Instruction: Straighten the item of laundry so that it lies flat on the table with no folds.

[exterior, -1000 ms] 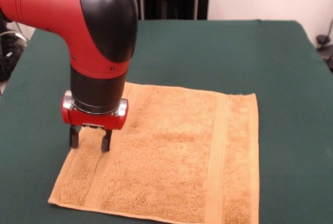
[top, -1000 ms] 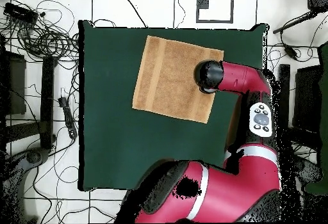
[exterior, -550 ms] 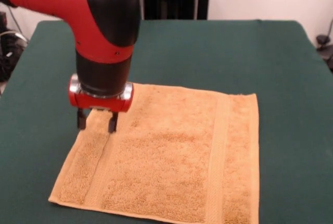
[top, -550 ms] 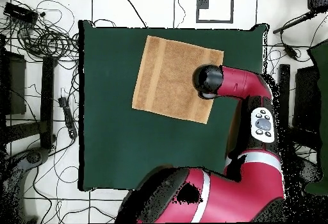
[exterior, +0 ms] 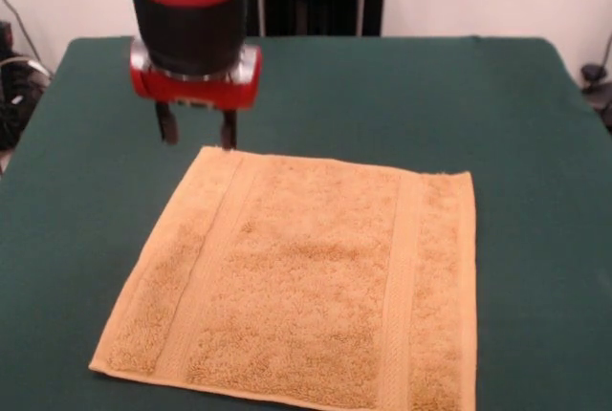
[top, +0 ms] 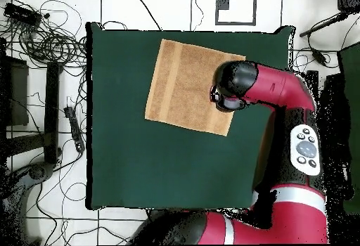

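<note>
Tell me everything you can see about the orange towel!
The orange towel is a roughly square piece of fuzzy golden terry cloth with a flat woven band near two opposite edges. It lies spread flat on the green table, with no folds showing, though the front view cuts off its nearest corner. Only the table touches it. The robot's end effector hangs open above the towel, near one edge, holding nothing.
</note>
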